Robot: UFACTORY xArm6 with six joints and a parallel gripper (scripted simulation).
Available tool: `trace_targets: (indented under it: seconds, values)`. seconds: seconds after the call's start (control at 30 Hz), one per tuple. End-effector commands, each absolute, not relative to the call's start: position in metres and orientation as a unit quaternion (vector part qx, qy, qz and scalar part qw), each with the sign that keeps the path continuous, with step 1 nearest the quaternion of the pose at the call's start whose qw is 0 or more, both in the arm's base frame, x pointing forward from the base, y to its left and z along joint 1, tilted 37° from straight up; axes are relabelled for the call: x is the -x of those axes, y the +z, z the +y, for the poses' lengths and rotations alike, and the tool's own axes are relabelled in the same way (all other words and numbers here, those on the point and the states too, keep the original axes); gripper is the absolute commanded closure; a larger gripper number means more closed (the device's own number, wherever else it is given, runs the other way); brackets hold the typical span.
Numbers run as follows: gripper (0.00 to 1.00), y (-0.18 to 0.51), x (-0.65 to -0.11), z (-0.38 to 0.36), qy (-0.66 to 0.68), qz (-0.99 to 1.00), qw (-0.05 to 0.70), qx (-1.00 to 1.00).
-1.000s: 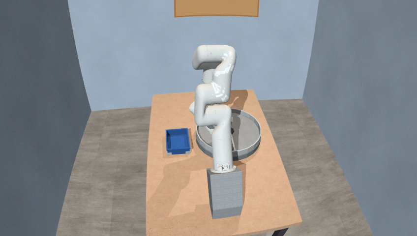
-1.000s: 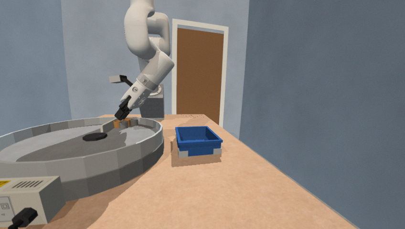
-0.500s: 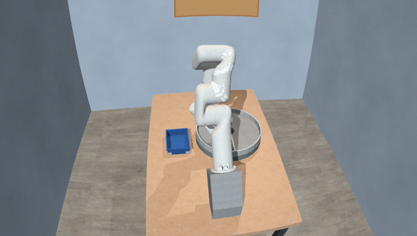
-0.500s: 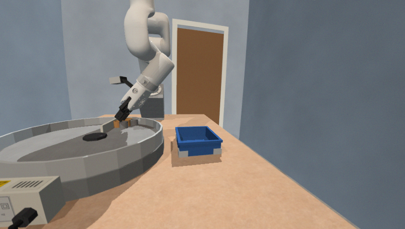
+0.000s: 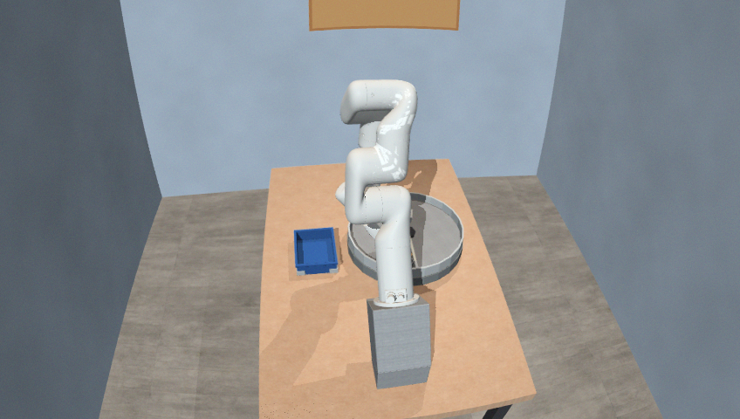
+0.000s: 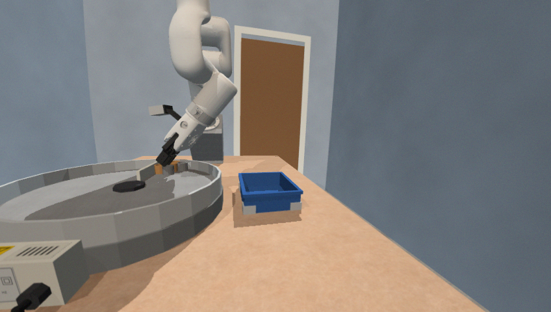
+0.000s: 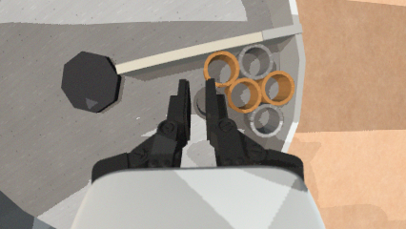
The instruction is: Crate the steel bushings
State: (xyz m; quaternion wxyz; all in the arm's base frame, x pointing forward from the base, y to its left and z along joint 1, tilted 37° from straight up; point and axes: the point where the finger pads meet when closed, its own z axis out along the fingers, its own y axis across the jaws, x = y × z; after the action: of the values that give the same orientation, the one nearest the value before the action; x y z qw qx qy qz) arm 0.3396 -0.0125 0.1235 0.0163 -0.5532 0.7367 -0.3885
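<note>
My fingers stand narrowly parted, with only a slim gap between them, and I judge that they grip nothing. They are angled down over the near edge of a cluster of bushings packed against the rim of the turning table [image 6: 115, 223], just beside the pale divider bar [image 7: 191, 52]. Three steel bushings are in that cluster: one half hidden behind my fingertips, one by the bar [image 7: 257, 59] and one nearest the rim [image 7: 266, 120]. They touch three orange bushings [image 7: 244, 94] or sit just beside them. That crowding is the main risk. A narrow pinch on a ring wall could drag or tip an orange neighbour, or my right finger could land on the orange ring beside it. If the table turns as I come down, the ring could slide out from under me and I would shut on air. A thin wall grip could also slip on the way over. The crate [image 6: 269, 199] sits on the tabletop [image 6: 309, 251] beside the turning table and looks to hold no bushing. My arm is folded high above its pedestal, with the wrist tilted steeply down and outward toward the rim.
</note>
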Motion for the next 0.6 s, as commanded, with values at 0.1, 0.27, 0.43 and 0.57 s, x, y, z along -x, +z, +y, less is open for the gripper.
trace_targets:
  seconds: [0.1,0.27,0.43,0.57]
  values:
    - [0.86,0.1161,-0.3461,-0.0113,-0.389,0.737,0.017,0.553]
    - [0.86,0.1145,-0.3472,-0.0111,-0.389,0.737,0.017,0.553]
    - [0.86,0.1145,-0.3472,-0.0111,-0.389,0.737,0.017,0.553]
    - [0.86,0.1145,-0.3472,-0.0111,-0.389,0.737,0.017,0.553]
